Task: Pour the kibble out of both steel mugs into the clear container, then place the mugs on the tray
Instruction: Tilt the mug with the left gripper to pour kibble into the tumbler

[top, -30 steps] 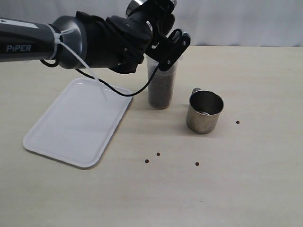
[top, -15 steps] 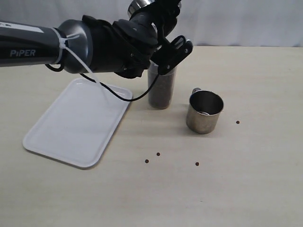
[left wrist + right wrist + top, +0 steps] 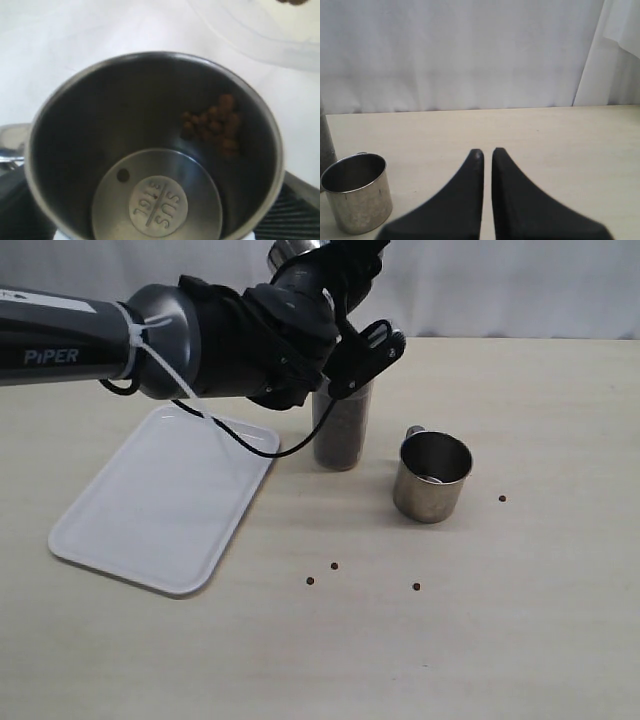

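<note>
My left gripper (image 3: 322, 262) is shut on a steel mug (image 3: 293, 252), held tipped above the clear container (image 3: 342, 430) at the back of the table. The left wrist view looks into this mug (image 3: 150, 165): a few kibble pellets (image 3: 215, 125) cling to its inner wall, and the container's rim (image 3: 260, 37) shows beyond it. The container is nearly full of dark kibble. The second steel mug (image 3: 432, 476) stands upright to the container's right. The white tray (image 3: 165, 500) lies at the left with nothing on it. My right gripper (image 3: 487, 152) is shut on nothing, near that second mug (image 3: 356, 199).
Loose kibble pellets lie on the table: two (image 3: 334, 566) in front of the container, one (image 3: 416, 587) in front of the standing mug and one (image 3: 502, 498) to its right. The left arm and its black cable (image 3: 250, 440) hang over the tray's far corner.
The left arm has turned the held mug slightly further over the container. The standing mug, tray and loose pellets have not moved.
</note>
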### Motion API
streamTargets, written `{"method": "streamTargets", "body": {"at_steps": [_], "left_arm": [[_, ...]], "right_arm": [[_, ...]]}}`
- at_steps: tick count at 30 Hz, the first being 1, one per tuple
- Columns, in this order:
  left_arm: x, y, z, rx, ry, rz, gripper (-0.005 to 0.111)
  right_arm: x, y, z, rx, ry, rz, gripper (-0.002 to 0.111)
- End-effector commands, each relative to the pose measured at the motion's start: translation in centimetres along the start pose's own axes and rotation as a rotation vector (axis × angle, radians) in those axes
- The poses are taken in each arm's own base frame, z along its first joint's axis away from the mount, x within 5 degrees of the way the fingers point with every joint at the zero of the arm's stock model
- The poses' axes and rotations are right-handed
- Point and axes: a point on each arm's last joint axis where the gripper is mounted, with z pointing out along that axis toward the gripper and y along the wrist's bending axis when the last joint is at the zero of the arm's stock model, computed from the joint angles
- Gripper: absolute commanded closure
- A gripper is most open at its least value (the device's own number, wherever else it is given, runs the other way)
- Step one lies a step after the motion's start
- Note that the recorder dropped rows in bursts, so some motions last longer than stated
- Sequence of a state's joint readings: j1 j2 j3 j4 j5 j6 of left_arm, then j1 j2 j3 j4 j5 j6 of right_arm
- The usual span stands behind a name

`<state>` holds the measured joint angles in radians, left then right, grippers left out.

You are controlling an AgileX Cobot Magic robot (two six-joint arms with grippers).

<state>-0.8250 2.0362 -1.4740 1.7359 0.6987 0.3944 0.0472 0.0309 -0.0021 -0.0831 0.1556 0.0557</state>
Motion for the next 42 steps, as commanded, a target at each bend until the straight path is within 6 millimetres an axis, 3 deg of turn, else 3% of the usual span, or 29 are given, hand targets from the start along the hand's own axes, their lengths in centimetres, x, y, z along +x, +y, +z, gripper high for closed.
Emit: {"method": "streamTargets", "body": {"at_steps": [1,11,21,32,38,42], "left_arm": [[0.8,1.4,-0.5,-0.03,0.038,0.002,0.107],[0.5,2.7,-1.4,-0.049,0.073,0.092,0.107],[-2.0,1.0,0.1,0.008,0.062,0.229,0.107],[-0.3,0.9,-0.7,0.083,0.236,0.211,0.107],[-1.6,2.0,-1.5,0.016,0.159,0.134,0.107],[-2.8,1.6,-1.7,-0.001,0.09,0.173,0.107]], "right_arm": [[0.1,0.0,0.0,-0.002,0.004,-0.003,0.104],[0.1,0.0,0.0,-0.002,0.004,-0.003,0.104],[0.1,0.0,0.0,-0.002,0.004,-0.003,0.104],[0.1,0.0,0.0,-0.002,0.004,-0.003,0.104],[0.1,0.0,0.0,-0.002,0.004,-0.003,0.104],[0.1,0.0,0.0,-0.002,0.004,-0.003,0.104]]}}
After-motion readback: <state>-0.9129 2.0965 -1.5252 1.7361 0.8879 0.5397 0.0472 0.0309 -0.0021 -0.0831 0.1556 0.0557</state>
